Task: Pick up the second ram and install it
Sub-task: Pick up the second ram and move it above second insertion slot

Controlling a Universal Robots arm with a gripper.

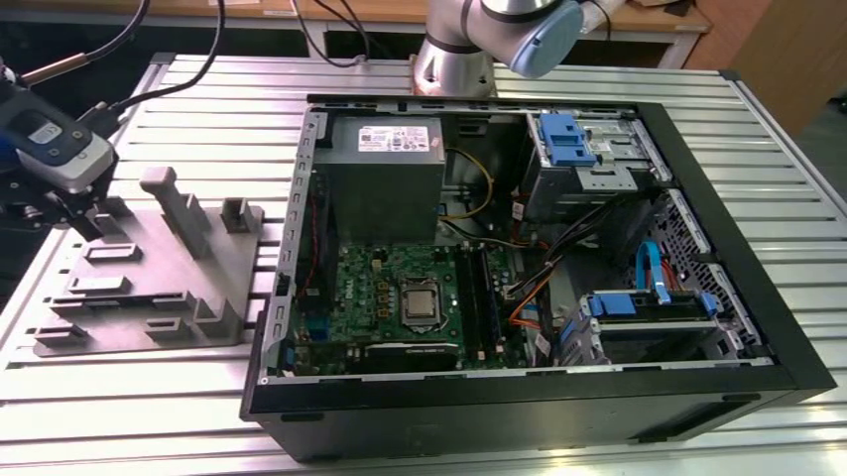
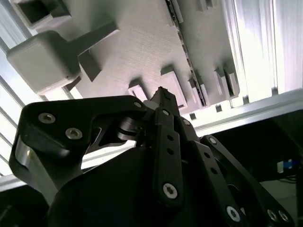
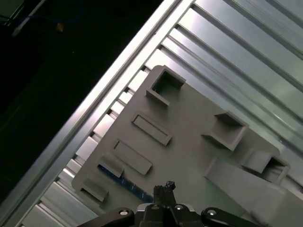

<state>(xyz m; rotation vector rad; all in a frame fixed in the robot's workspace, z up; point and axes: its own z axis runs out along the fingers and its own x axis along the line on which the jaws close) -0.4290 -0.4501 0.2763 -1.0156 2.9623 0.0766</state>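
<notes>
Slatted aluminium table (image 1: 133, 416) carries the grey holder tray (image 3: 189, 123), where the second ram (image 3: 124, 181) sits in a slot just beside my gripper (image 3: 167, 188), fingers together and empty, so I judge I should part them and straddle the strip's middle squarely.

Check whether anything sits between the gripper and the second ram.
Nothing visible does. In the first wrist view the gripper hovers above the grey holder tray, close beside the second ram in its edge slot; bare tray lies between.
</notes>
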